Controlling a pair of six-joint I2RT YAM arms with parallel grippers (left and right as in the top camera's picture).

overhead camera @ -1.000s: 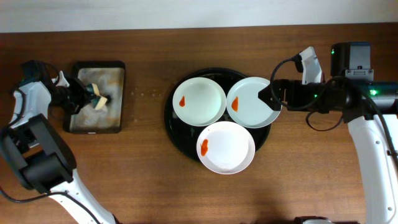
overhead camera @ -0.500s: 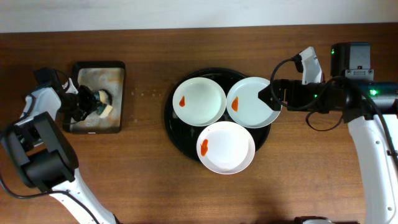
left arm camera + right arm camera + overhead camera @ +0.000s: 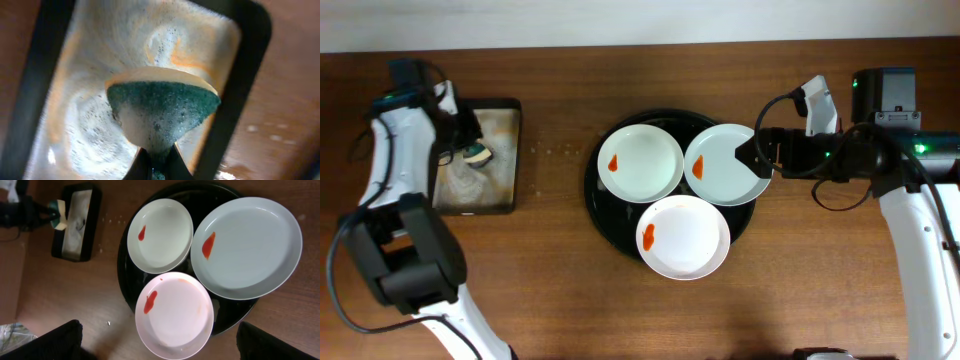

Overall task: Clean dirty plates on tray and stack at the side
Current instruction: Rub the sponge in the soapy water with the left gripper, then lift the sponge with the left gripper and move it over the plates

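Well out to the left of the tray, the left gripper has its jaws pinched tight on the waist of a sponge. The green scouring face is toward the wrist camera, and the sponge's long axis lies crosswise to the fingers. It hangs over the sudsy sponge tray; whether it touches I cannot tell. From the sponge the work lies to the right, across bare table. The three plates sit on the tray, two side by side on its far half and the third overhanging its near rim, each with an orange-red smear toward its left side. The far-left plate is closest to the sponge, so I judge it the natural first target. At the tray's right rim the right gripper is spread wide over the far-right plate's edge, gripping nothing I can see, and is nearer the plates than the left. Compared with a second ago, the left arm has turned a little, still at the sponge tray's left side, carrying the sponge slightly farther back. The plates and right arm have not moved.
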